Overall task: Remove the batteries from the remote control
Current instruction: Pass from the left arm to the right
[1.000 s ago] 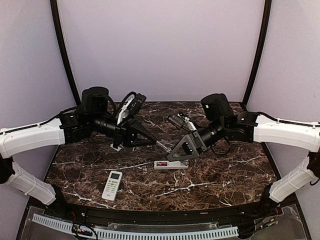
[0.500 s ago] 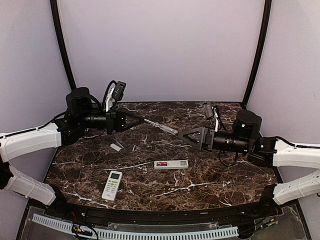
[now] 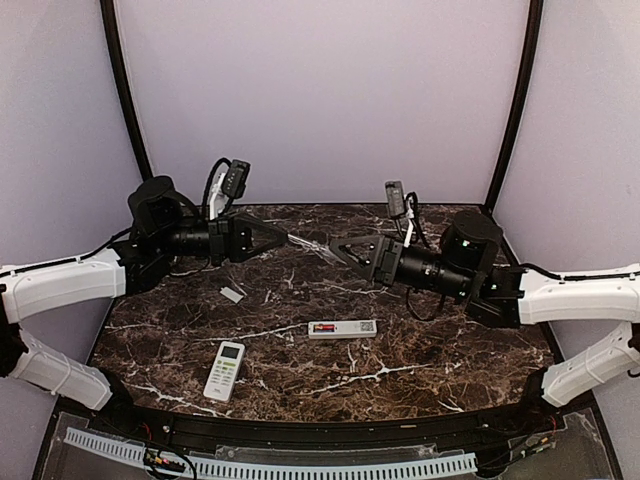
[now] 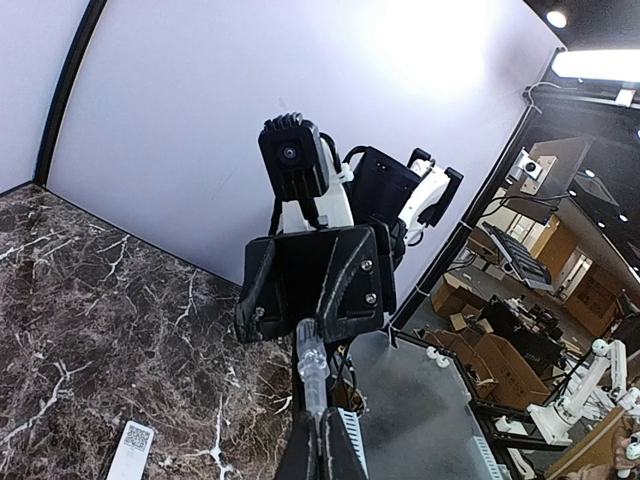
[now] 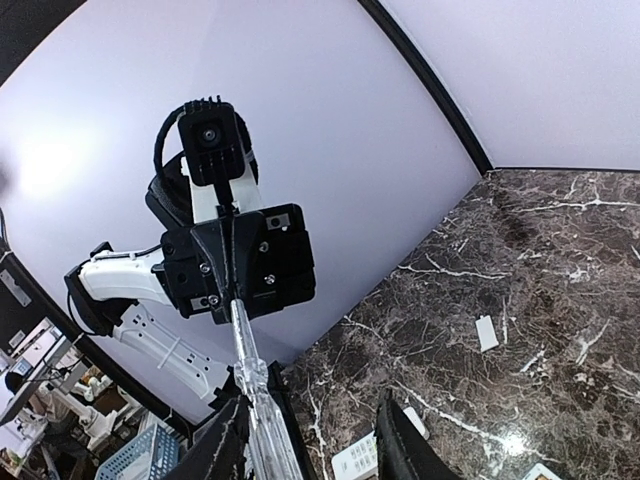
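Batteries (image 3: pixel 323 327) visible from top only, left pincer (image 3: pixel 284 238) clamping clear tool (image 3: pixel 310 246), right pincer (image 3: pixel 337 249) apart

Dark marble-patterned table (image 3: pixel 450 350) is noted, backed by a pale lilac wall (image 3: pixel 320 100). A small flat white cover (image 3: pixel 232 293) is laid on the table's left part. A clear-handled tool (image 3: pixel 312 247) is seen raised above the far part.

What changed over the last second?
Both arms rose. The left end effector now holds the clear tool raised; the right end effector moved toward the far wall, open around its tip. The white remote, opened remote, batteries and white cover stayed put.
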`<action>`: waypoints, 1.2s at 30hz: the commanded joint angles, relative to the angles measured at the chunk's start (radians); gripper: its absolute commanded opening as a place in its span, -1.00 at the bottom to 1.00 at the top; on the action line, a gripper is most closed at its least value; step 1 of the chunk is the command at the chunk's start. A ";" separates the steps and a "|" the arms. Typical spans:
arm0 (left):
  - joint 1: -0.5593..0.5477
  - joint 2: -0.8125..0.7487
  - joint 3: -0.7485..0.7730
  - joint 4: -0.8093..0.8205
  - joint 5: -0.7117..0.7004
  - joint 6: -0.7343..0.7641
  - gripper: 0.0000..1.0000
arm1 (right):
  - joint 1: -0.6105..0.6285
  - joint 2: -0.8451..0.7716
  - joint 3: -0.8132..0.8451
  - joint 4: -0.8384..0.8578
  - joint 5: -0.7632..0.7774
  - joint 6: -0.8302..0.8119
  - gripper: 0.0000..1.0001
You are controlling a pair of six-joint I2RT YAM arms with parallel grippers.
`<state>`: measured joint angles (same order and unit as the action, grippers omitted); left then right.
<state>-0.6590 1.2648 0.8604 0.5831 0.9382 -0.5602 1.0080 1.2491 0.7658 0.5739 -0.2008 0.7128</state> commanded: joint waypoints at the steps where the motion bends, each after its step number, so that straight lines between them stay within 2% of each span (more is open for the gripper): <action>1: 0.004 -0.002 -0.009 0.035 0.033 -0.013 -1.00 | 0.016 0.041 0.049 0.073 -0.046 -0.013 -0.21; 12: 0.004 -0.005 0.003 -0.002 0.032 0.005 -1.00 | 0.018 0.080 0.088 0.081 -0.121 -0.024 -0.13; 21: 0.004 -0.003 0.006 -0.008 0.028 0.003 -1.00 | 0.018 0.104 0.112 0.060 -0.168 -0.033 -0.26; 36: 0.015 -0.021 0.002 -0.013 0.017 0.010 -1.00 | 0.019 0.115 0.101 0.075 -0.160 -0.014 -0.46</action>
<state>-0.6537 1.2659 0.8604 0.5777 0.9527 -0.5625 1.0168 1.3563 0.8528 0.6205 -0.3557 0.6910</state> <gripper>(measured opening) 0.009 0.283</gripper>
